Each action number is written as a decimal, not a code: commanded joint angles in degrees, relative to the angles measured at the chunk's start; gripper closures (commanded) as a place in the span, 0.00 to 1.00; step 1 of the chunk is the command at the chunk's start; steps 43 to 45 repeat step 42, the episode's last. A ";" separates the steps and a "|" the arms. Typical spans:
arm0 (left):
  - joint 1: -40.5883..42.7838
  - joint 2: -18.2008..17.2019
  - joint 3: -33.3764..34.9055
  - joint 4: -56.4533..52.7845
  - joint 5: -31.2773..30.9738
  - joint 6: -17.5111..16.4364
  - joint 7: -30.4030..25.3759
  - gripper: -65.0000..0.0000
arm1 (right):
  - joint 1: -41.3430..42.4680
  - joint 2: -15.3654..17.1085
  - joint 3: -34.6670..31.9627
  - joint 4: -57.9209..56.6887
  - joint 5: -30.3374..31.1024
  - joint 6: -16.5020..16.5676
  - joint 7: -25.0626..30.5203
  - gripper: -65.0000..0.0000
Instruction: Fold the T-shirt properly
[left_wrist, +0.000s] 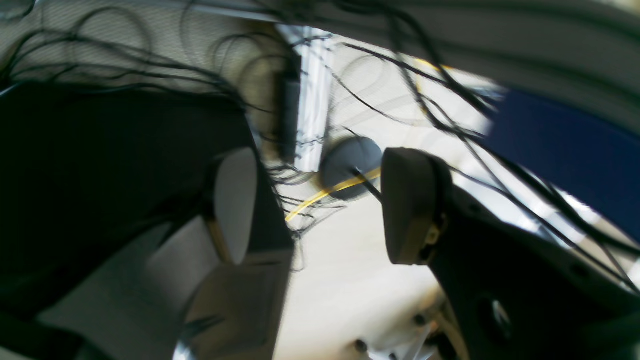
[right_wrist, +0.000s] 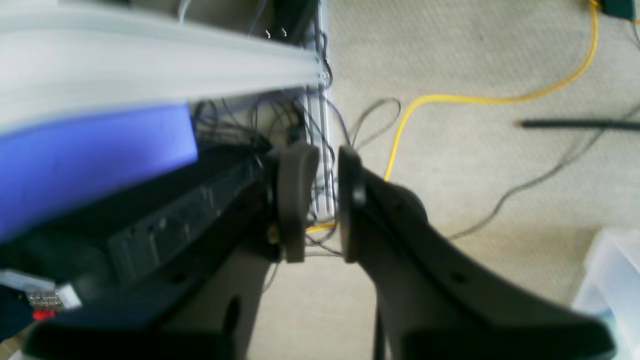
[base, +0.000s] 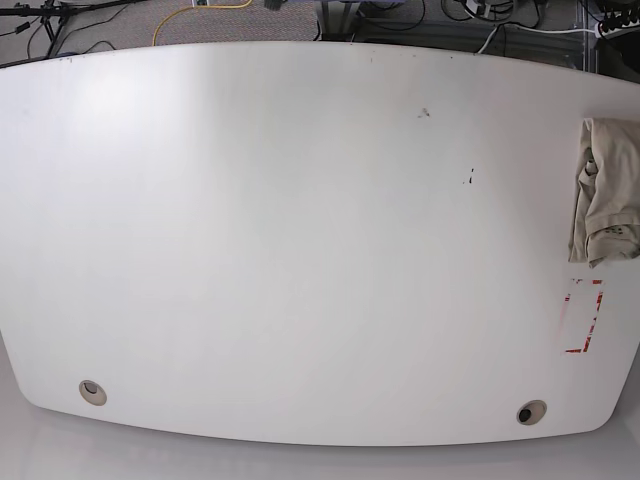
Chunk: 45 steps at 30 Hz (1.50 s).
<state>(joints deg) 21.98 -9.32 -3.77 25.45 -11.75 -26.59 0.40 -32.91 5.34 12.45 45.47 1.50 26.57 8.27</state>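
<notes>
The beige T-shirt (base: 608, 192) lies folded in a compact bundle at the right edge of the white table (base: 300, 230), partly cut off by the frame. Neither arm shows in the base view. In the left wrist view my left gripper (left_wrist: 320, 205) is open, with nothing between its fingers (left_wrist: 407, 205), and it hangs over the floor and its cables. In the right wrist view my right gripper (right_wrist: 327, 200) is shut to a narrow slit and holds nothing, its fingers (right_wrist: 297, 200) also above the floor. The shirt shows in neither wrist view.
Red tape marks (base: 585, 318) sit on the table below the shirt. Two round cable grommets (base: 92, 392) (base: 531, 412) lie near the front edge. A yellow cable (right_wrist: 450, 100) and black cables cross the carpet. A blue panel (right_wrist: 90, 155) hangs under the table's edge.
</notes>
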 joint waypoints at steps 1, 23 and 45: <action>-2.50 -0.48 3.46 -6.42 0.28 1.05 -2.12 0.44 | 2.44 0.33 -0.01 -5.52 -0.49 0.29 0.12 0.85; -13.93 1.54 12.78 -16.18 0.19 13.89 -2.91 0.43 | 19.32 0.41 -0.10 -25.56 -12.00 -7.71 0.12 0.84; -13.58 2.77 12.78 -15.83 0.10 13.71 -3.17 0.43 | 19.94 0.24 -0.01 -25.56 -12.35 -7.71 0.12 0.83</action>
